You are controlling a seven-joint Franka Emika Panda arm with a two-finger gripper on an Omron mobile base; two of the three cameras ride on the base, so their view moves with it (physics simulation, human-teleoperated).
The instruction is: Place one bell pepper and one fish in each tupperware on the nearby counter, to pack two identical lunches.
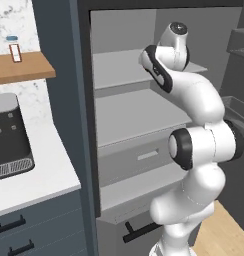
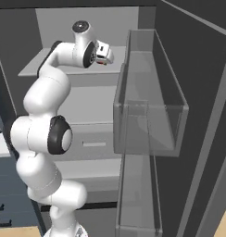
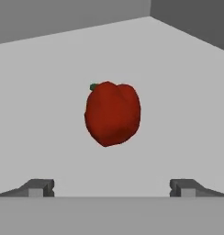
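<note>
Red and glossy, the bell pepper (image 3: 113, 114) is lying on its side on a pale grey shelf (image 3: 178, 92) inside the open fridge, its small green stem stub pointing up and to the left in the hand view and its lobed shoulders facing the far wall. It is sitting alone on the flat surface, well apart from the back wall and the corner where the side wall is meeting it. The gripper (image 3: 112, 187) is hovering short of it with nothing between the fingers — both dark tips are standing wide apart at the bottom of the hand view, one to each side of the pepper's line. From the base cameras the arm is reaching up into the fridge toward an upper shelf, with the hand (image 2: 102, 52) pointing inward past the clear door bins (image 2: 149, 106). Judging by its look, the pepper is probably light, hollow and fairly firm, with a smooth waxy skin that could be slipping under the pads; being rounded, it may also be rolling if nudged off-centre. The safest hold is likely across the widest part of the body, between the lobes, rather than near the tapering bottom or the stem — there the fingers would be closing squarely on both flanks.
</note>
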